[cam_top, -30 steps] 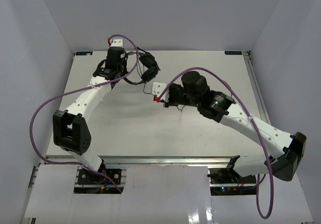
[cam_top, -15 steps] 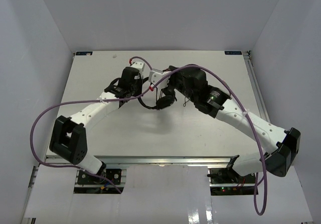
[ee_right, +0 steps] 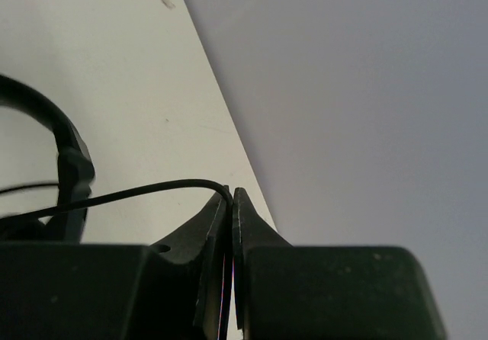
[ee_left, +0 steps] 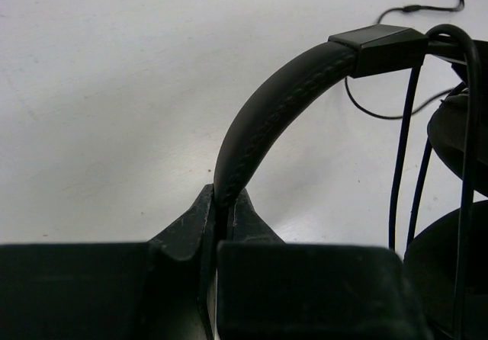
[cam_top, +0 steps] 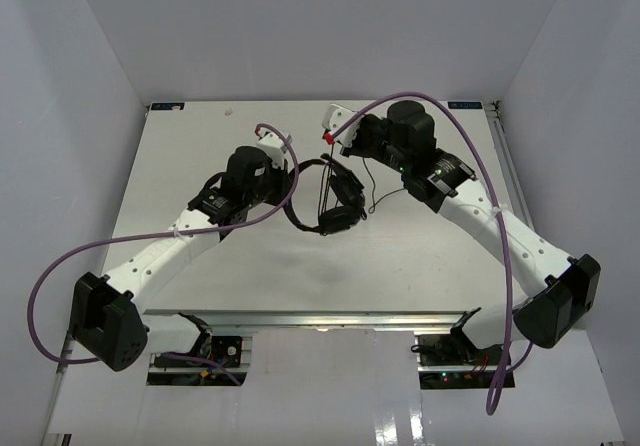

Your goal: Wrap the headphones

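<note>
The black headphones (cam_top: 340, 214) hang above the middle of the white table (cam_top: 430, 266). My left gripper (cam_top: 295, 174) is shut on the padded headband (ee_left: 274, 104), which rises from between its fingertips (ee_left: 223, 212). The earcups (ee_left: 457, 134) sit at the right edge of the left wrist view, with turns of cord (ee_left: 400, 180) beside them. My right gripper (cam_top: 332, 144) is behind the headphones, shut on the thin black cord (ee_right: 145, 191) at its fingertips (ee_right: 231, 197). A slack loop of cord (cam_top: 370, 194) hangs to the right of the headphones.
Purple robot cables arc over both arms, one (cam_top: 130, 241) along the left arm and one (cam_top: 470, 156) along the right. Grey walls (cam_top: 90, 116) enclose the table on three sides; the back wall fills the right half of the right wrist view (ee_right: 366, 88).
My left gripper has carried the headphones from the back to the table's middle. My right gripper has moved from the centre toward the back, pulling the cord along.
</note>
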Available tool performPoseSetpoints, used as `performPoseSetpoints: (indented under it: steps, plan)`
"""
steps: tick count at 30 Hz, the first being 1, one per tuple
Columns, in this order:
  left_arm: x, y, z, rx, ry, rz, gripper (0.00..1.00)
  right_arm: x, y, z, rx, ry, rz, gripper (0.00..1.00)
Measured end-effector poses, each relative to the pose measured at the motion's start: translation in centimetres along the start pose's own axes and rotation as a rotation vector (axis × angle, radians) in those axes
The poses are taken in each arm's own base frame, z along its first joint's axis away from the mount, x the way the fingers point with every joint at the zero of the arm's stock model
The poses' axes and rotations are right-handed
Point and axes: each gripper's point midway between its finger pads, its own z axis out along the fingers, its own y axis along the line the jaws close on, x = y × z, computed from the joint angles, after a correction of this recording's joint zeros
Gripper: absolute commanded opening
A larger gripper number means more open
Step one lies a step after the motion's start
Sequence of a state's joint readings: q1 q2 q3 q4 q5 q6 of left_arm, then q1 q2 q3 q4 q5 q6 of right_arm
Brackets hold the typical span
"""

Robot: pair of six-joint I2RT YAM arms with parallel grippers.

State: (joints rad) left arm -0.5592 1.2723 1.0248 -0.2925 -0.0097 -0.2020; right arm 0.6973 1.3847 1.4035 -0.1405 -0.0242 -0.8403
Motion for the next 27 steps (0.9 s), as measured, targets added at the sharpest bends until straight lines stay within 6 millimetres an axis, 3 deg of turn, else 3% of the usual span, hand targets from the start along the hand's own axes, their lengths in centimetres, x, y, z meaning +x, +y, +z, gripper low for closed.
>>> performPoseSetpoints:
  steps: [5,10,18,24,27]
  plan:
    - [1.3,-1.8,0.1,0.07,0.036,0.006,0.0,-2.2,1.1,0.9,-0.083,-0.082,0.041,0.08]
    - [2.1,-2.9,0.2,0.105,0.057,0.007,0.0,-2.2,2.1,1.7,-0.132,-0.095,0.057,0.09]
    - [2.0,-3.6,-0.6,0.127,0.069,0.025,0.0,-0.3,3.2,3.1,-0.167,-0.059,0.089,0.08]
    - [-0.8,-4.0,-2.7,0.136,-0.002,0.032,0.0,3.2,2.2,2.8,-0.156,-0.014,0.181,0.09]
    - [-2.4,-4.2,-3.6,0.139,-0.038,0.037,0.0,5.1,2.9,2.5,-0.172,0.006,0.223,0.1]
